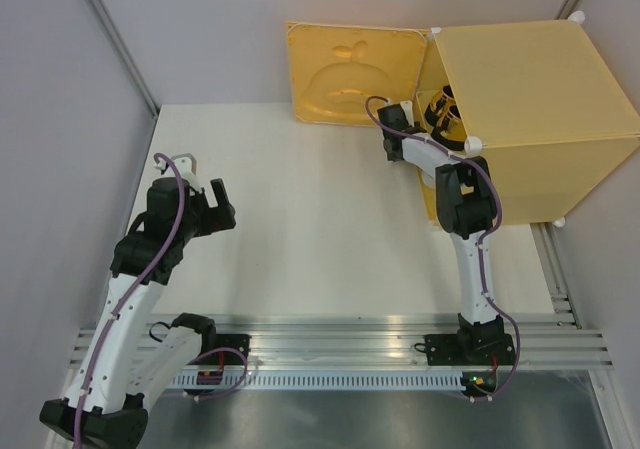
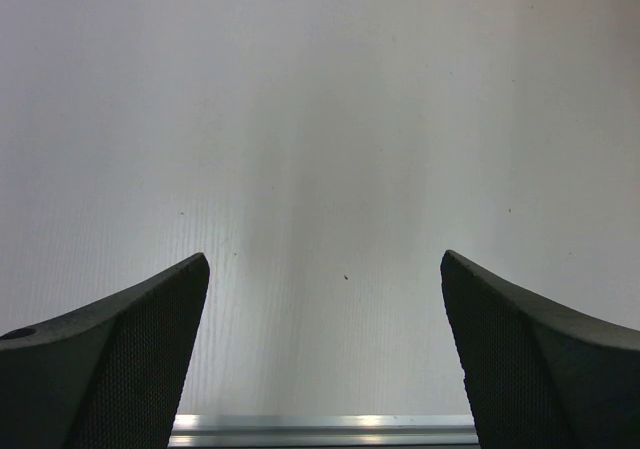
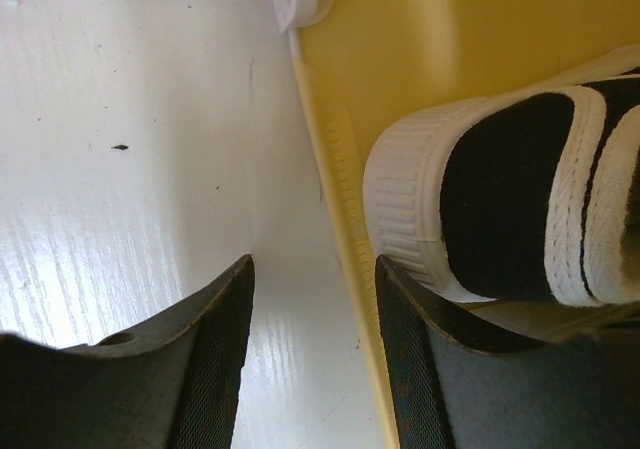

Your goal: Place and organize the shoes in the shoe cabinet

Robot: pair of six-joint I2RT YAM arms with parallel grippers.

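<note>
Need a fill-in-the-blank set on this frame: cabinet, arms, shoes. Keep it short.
1. The shoe cabinet has its door swung ___.
2. The left gripper is open and holds ___.
3. The arm reaching into the cabinet's opening is the ___ one.
4. From above, the shoe inside the opening looks ___.
Missing words: open; nothing; right; gold.

The left arm (image 1: 130, 269) bends, left hand (image 2: 325, 309) spread wide; right arm (image 1: 478, 259) stretches forward, right hand (image 3: 315, 269) half-spread.
</note>
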